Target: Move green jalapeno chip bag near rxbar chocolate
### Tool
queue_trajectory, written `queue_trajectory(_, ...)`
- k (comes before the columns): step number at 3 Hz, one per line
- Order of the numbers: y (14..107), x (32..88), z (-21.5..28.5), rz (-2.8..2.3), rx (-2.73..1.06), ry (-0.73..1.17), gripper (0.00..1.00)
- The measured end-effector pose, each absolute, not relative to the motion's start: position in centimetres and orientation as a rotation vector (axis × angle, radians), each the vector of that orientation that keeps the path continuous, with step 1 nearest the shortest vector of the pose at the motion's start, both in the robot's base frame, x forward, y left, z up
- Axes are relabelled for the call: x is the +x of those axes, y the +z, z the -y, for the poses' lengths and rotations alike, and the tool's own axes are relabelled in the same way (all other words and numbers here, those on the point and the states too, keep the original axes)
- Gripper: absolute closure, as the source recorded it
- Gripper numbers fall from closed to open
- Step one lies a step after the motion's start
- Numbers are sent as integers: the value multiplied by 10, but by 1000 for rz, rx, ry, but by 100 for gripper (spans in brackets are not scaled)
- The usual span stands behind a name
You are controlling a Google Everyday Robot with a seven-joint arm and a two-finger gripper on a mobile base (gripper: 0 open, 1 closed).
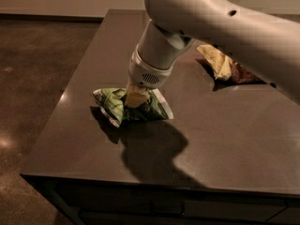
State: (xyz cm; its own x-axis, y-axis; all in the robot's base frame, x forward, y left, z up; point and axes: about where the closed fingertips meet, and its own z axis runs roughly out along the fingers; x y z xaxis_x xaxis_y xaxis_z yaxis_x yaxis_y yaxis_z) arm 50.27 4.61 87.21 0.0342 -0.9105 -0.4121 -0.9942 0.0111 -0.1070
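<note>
Item, far left: polished dark concrete floor [33, 78], bare. Item: dark, matte, flat-topped rectangular table [75, 139], carrying everything that follows. Item: green jalapeno chip bag [143, 111], crinkly green foil with white edges, lying on the near-left part of the table, well in from the edges. Its middle is drawn up into a peak while the left end hangs clear of the surface, the shape foil takes when pinched from above. Its long axis runs roughly left to right across the table, dipping a little toward the near side at the right. The left end is folded under and crumpled, and the right end comes to a flat white-edged corner pointing right. Item: gripper [136, 98], pale and cream-tipped, set at a tilt on the bag's peak and, by the tenting of the foil, judged to be clamped on it; a top pinch suits a limp pouch that offers no firm side. Item: broad shadow [150, 149] on the table nearer the camera. Item: thick, smooth, off-white arm [225, 22], reaching in from the upper right. Item: brown-and-yellow chip bag [222, 65], far right of the table, well apart from the green bag, partly under the arm. Rxbar chocolate: not visible, so the destination cannot be placed.
</note>
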Motion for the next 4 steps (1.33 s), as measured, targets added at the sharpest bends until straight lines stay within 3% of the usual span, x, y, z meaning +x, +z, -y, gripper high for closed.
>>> queue_trajectory(2, 874, 512, -49, -1973, -1949, 256, 100)
queue_trajectory(4, 878, 573, -42, -2090, -1786, 123, 100)
